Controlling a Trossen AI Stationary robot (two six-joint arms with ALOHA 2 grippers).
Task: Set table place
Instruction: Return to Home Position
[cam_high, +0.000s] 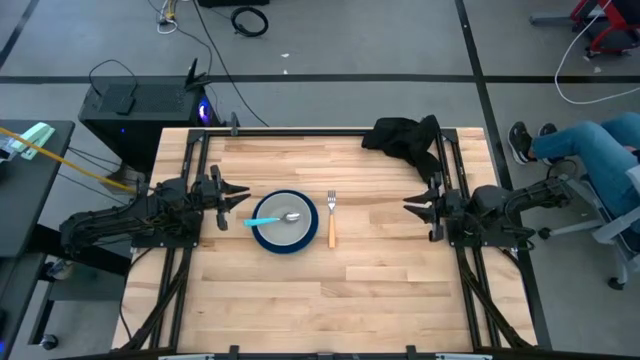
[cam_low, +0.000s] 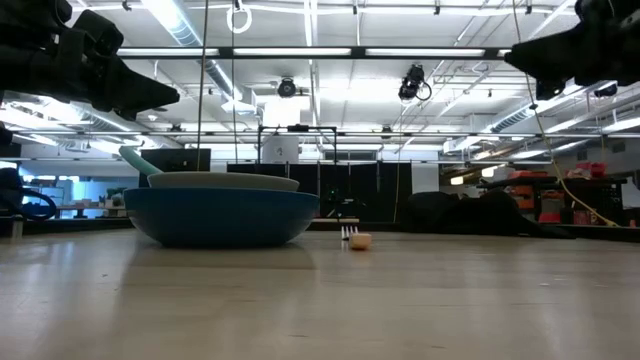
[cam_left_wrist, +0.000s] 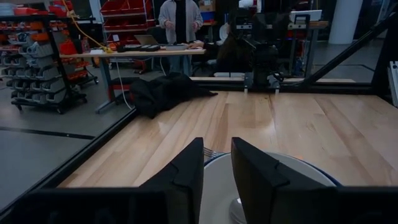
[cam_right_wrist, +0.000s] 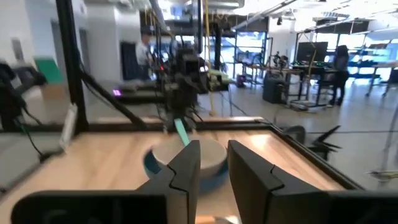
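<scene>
You see the left pincer (cam_high: 238, 194) with fingers slightly apart, raised just beside the plate (cam_high: 262, 240). The right pincer (cam_high: 410, 207) also has its fingers apart and sits well apart from the fork (cam_high: 331, 225). The bowl (cam_high: 288, 229) sits on the plate at mid-worktop (cam_high: 380, 290), with the spoon (cam_high: 266, 221) in it. The fork lies just beside the plate, on the right arm's side.

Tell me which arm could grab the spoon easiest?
Probably the left. The left gripper hovers beside the blue plate, and the spoon points its teal handle toward it. The right gripper waits beyond the fork.
</scene>
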